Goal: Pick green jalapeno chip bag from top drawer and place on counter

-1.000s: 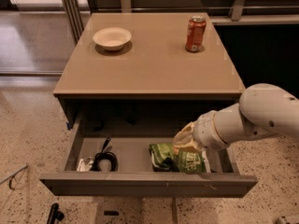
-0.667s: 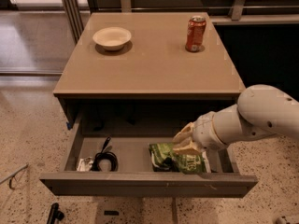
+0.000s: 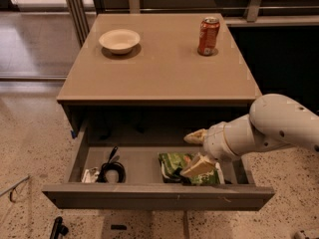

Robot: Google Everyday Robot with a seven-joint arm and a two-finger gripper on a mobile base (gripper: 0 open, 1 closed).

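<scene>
The green jalapeno chip bag [image 3: 174, 165] lies flat in the right half of the open top drawer [image 3: 154, 195]. My gripper [image 3: 197, 152] reaches in from the right on a white arm and hovers just over the bag's right part. Its tan fingers [image 3: 199, 167] are spread apart, one toward the back and one toward the drawer front, with nothing held between them. The front finger hides part of the bag's middle. The tan counter [image 3: 159, 68] is the tabletop above the drawer.
A white bowl [image 3: 119, 40] sits at the counter's back left and an orange-red soda can [image 3: 208, 36] at its back right. A coiled black cable [image 3: 112, 170] and a small white item [image 3: 89, 174] lie in the drawer's left half. Speckled floor surrounds the table.
The gripper stays over the bag in the drawer. Its fingers look slightly further apart than before. The bag has not moved.
</scene>
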